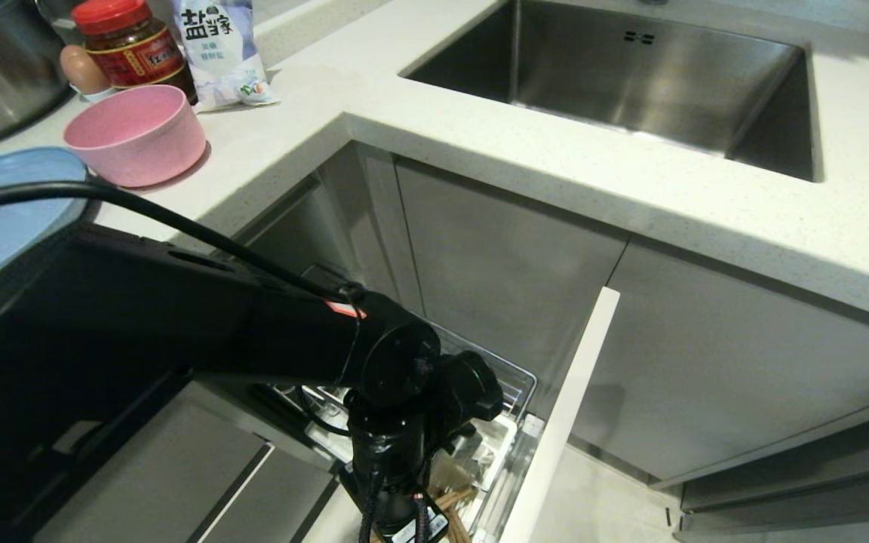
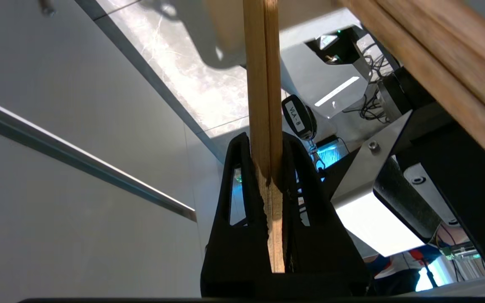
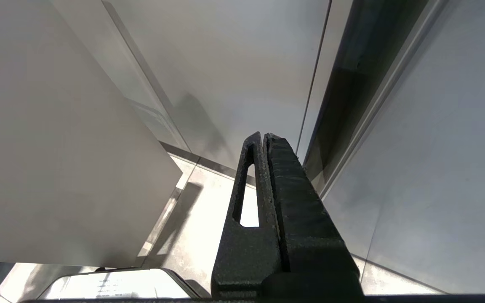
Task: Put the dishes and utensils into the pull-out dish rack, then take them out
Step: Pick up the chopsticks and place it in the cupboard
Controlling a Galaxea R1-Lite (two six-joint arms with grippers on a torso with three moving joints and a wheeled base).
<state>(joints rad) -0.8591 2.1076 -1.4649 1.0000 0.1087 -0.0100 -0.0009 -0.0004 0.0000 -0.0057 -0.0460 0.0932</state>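
our left gripper (image 2: 267, 143) is clamped on the chopsticks (image 2: 262, 84) at 6 o'clock over the pull-out dish rack (image 1: 514, 392); pink bowl (image 1: 135, 134) and blue plate (image 1: 4, 211) wait at 10 o'clock, unloaded.

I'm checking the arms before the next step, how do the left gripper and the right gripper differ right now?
The left gripper is shut on the chopsticks; the right gripper is shut on nothing. The left gripper works low over the pull-out dish rack, while the right gripper hangs beside pale cabinet fronts, outside the head view. Both have black fingers.
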